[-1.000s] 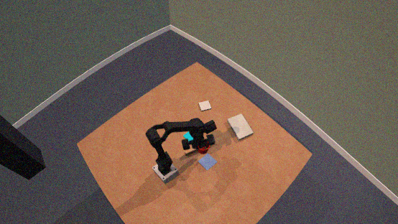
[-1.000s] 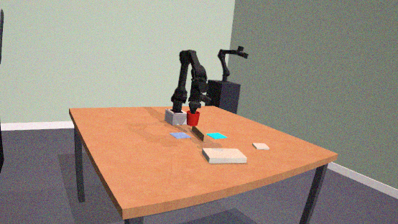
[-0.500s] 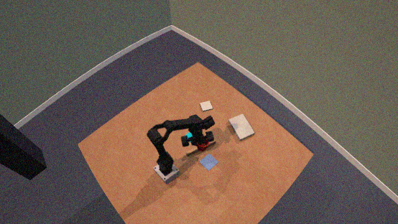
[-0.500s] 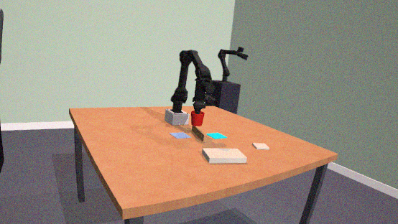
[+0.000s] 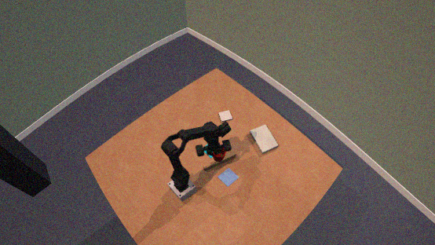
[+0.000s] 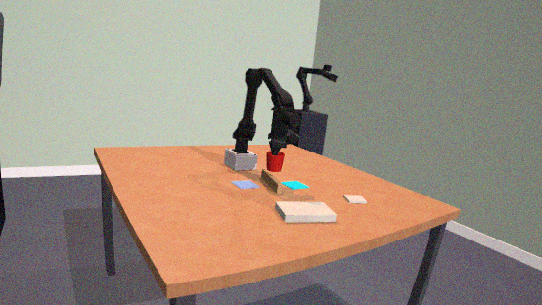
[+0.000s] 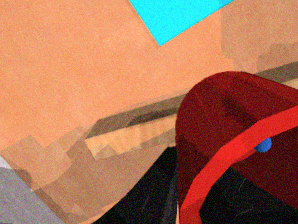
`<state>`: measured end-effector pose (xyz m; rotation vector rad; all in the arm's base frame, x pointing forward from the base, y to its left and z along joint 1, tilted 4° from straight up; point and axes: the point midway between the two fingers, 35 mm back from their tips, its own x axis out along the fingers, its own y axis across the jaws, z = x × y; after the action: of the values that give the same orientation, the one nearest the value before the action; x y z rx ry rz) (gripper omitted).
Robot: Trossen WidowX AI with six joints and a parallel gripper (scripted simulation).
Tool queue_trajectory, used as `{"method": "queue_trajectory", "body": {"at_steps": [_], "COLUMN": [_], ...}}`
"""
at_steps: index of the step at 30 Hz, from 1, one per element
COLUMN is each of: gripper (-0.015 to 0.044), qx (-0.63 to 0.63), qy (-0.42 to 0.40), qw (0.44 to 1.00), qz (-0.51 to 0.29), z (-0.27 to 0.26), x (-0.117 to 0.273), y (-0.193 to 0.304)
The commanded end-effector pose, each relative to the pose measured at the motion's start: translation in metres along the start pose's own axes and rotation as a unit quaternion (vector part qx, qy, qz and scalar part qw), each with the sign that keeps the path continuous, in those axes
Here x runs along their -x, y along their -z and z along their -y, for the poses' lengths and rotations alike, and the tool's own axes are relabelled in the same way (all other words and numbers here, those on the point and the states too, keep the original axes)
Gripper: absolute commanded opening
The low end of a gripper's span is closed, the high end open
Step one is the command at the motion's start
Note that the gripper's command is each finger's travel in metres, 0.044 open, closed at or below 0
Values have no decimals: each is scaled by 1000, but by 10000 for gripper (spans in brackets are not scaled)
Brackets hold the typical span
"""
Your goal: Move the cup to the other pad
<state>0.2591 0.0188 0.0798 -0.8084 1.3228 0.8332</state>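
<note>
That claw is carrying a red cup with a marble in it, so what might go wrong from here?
1. The red cup hangs from the claw, pinched at its rim; a jolt might tip it and spill the blue marble.
2. A low wooden bar lies between the pads; lowering too early could catch the cup on it.
3. The cyan pad is small, so the cup might land partly off it.
</note>
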Motion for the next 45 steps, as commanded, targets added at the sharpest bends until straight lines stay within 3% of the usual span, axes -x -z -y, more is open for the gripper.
{"method": "queue_trajectory", "body": {"at_steps": [1, 45], "gripper": [0, 0], "qx": [-2, -2], "qy": [3, 1], "qw": [1000, 1000], "qz": [-1, 4], "z": [0, -26], "x": [1, 6], "y": [-8, -99]}}
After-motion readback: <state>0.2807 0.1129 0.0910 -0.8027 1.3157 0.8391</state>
